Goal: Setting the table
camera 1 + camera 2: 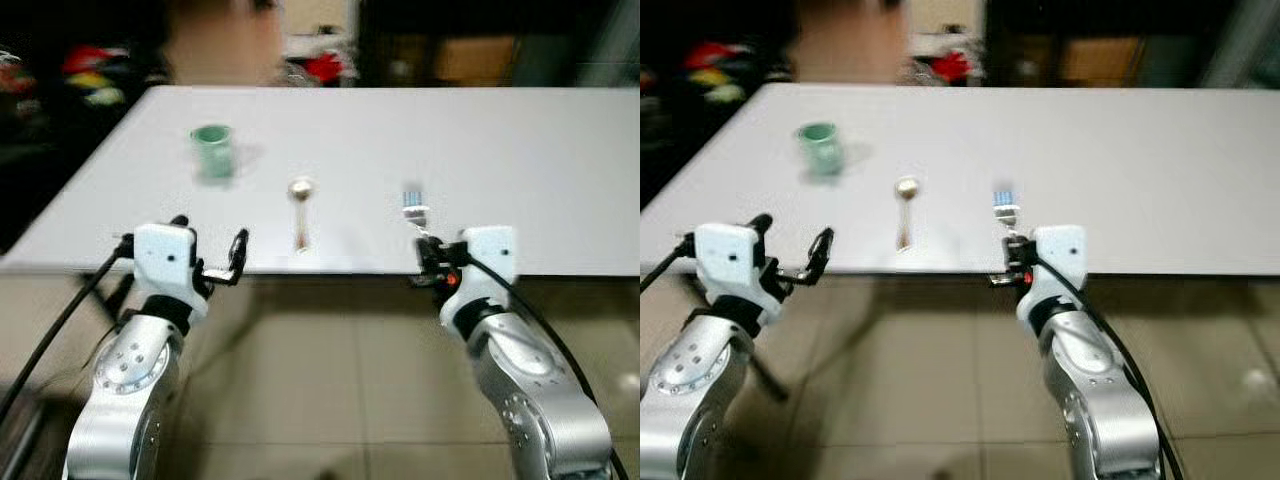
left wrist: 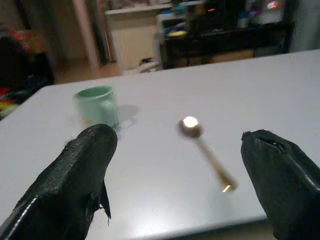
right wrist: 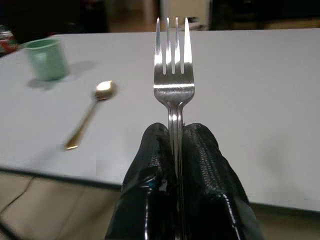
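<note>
Fork [image 3: 173, 75] was pinched in right gripper [image 3: 174, 145], tines pointing ahead over table [image 1: 520, 160] edge; spoon [image 1: 300, 210] lay left. Left gripper [image 2: 180, 185] gaped empty.

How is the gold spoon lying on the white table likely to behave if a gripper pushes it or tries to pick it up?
The spoon looks like polished metal, so it is probably stiff and would slide rather than bend. Its thin handle lies flat on the smooth table, so open fingers, like the left gripper's, may struggle to get under it. The rounded bowl could let it pivot or rock when nudged.
</note>
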